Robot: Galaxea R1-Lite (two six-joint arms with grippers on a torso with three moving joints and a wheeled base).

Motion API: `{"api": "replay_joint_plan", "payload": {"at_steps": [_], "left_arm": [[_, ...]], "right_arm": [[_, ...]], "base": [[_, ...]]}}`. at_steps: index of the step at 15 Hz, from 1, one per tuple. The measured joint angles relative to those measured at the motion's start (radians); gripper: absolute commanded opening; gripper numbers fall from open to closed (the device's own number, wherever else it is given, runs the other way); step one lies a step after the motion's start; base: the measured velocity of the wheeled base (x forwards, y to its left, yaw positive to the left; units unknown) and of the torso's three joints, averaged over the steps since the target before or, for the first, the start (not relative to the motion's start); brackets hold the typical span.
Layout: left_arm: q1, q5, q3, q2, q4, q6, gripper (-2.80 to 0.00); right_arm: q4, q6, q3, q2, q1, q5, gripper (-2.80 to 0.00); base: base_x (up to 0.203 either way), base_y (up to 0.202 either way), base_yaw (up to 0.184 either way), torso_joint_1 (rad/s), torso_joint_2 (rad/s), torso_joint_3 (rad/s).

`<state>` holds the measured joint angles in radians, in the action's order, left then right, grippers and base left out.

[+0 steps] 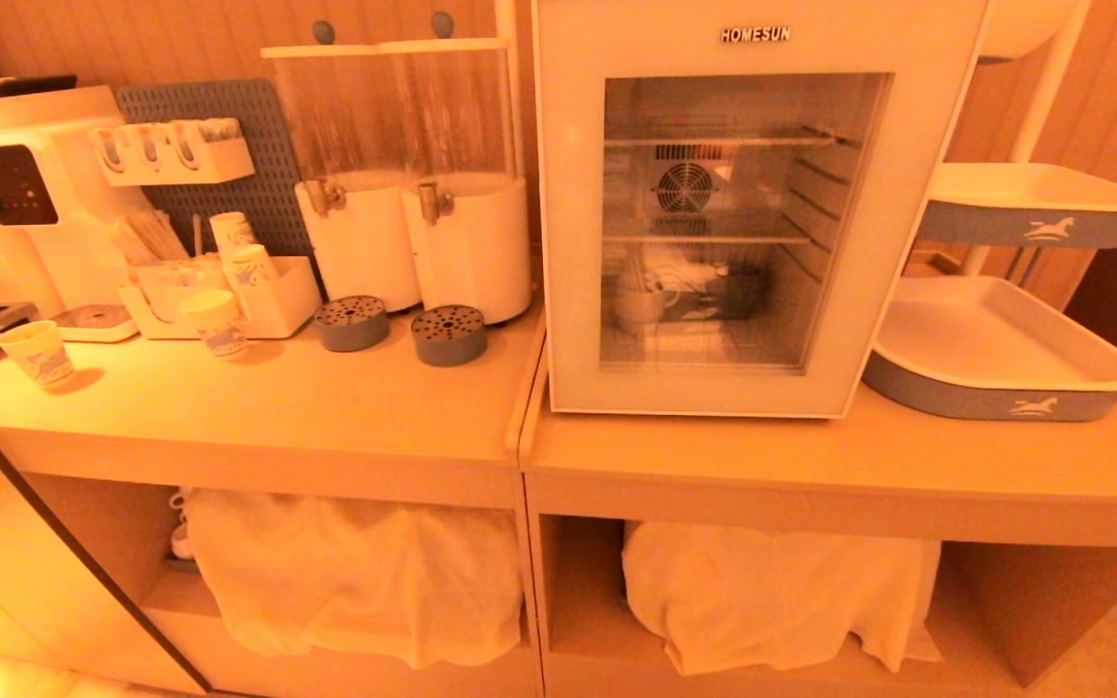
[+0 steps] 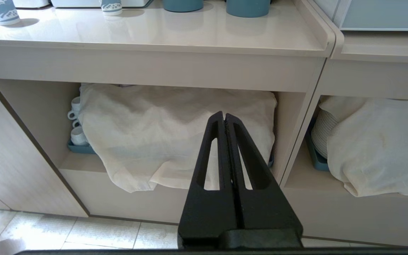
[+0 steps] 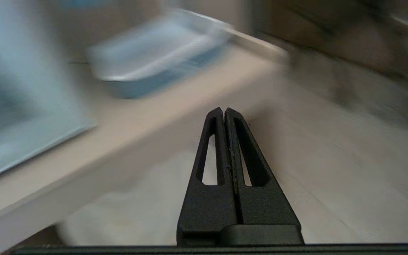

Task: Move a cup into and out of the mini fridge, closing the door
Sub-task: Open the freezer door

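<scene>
One cup (image 1: 638,306) stands upright inside mini fridge (image 1: 558,242), handle facing right

Counter (image 1: 326,417), mini fridge (image 1: 568,242), tray (image 1: 995,397), paper cups (image 1: 35,354), dispensers (image 1: 466,247)

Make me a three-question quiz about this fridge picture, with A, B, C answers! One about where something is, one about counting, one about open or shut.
1. Where is the white cup?
A. On the counter beside the fridge
B. Inside the mini fridge, at the bottom
C. In the grey tray

2. How many round grey drip trays sit in front of the drink dispensers?
A. One
B. Two
C. Four

3. How is the fridge door?
A. Shut
B. Wide open
C. Taken off

Answers:
1. B, the cup shows through the glass below the lowest wire shelf.
2. B, one stands before each dispenser.
3. A, the white frame lies flat on the fridge's front.
</scene>
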<state>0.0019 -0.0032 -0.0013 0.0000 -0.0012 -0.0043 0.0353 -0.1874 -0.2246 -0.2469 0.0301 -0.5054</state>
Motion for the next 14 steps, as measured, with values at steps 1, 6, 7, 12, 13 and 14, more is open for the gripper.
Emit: {"api": "replay_joint_plan", "payload": {"at_steps": [1, 6, 7, 12, 13, 14], "left_arm": [[0.0, 0.0, 0.0, 0.0, 0.0, 0.0, -2.8], [0.0, 0.0, 0.0, 0.0, 0.0, 0.0, -2.8], [0.0, 0.0, 0.0, 0.0, 0.0, 0.0, -2.8], [0.0, 0.0, 0.0, 0.0, 0.0, 0.003, -2.8], [0.0, 0.0, 0.0, 0.0, 0.0, 0.003, -2.8], [0.0, 0.0, 0.0, 0.0, 0.0, 0.004, -2.8]], "right_arm": [[0.044, 0.05, 0.041, 0.056, -0.006, 0.089, -2.8], [0.095, 0.183, 0.213, 0.223, -0.021, 0.427, -2.8], [0.088, 0.178, 0.218, 0.232, -0.021, 0.462, -2.8], [-0.081, 0.214, 0.216, 0.227, -0.022, 0.513, -2.8], [-0.082, 0.215, 0.216, 0.205, -0.022, 0.513, -2.8], [-0.08, 0.215, 0.215, 0.183, -0.023, 0.513, -2.8]], "base": [[0.0, 0.0, 0.0, 0.0, 0.0, 0.0], [0.0, 0.0, 0.0, 0.0, 0.0, 0.0], [0.0, 0.0, 0.0, 0.0, 0.0, 0.0], [0.0, 0.0, 0.0, 0.0, 0.0, 0.0], [0.0, 0.0, 0.0, 0.0, 0.0, 0.0], [0.0, 0.0, 0.0, 0.0, 0.0, 0.0]]}}
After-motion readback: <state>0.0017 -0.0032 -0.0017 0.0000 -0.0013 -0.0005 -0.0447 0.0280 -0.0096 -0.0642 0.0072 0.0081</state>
